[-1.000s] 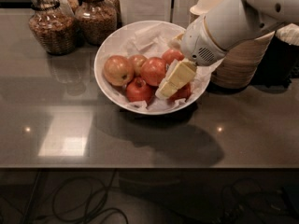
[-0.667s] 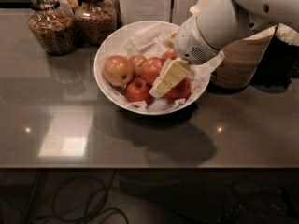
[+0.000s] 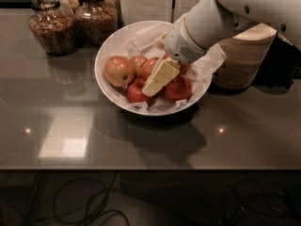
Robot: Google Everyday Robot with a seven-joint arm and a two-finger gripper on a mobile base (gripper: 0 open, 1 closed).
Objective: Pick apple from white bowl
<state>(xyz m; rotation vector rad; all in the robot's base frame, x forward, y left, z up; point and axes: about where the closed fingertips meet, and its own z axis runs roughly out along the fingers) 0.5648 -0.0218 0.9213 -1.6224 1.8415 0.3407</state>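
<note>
The white bowl (image 3: 104,55), lined with crumpled white paper, stands on the dark counter at centre. It holds several apples: a paler yellowish one (image 3: 118,70) at the left, a red one (image 3: 135,92) at the front and a large red one (image 3: 179,89) at the right. No sticker shows, so I cannot tell which apple carries it. My gripper (image 3: 153,85), cream-coloured at the tip of the white arm, reaches down from the upper right into the middle of the bowl. It lies between the red apples and hides part of them.
Two glass jars (image 3: 51,27) (image 3: 96,14) with brown contents stand at the back left. A stack of beige paper bowls (image 3: 242,58) stands just right of the white bowl, under the arm. The counter's front edge runs below.
The gripper has moved left and lower, from the right side of the bowl to among the middle apples. The apples and bowl have not visibly shifted.
</note>
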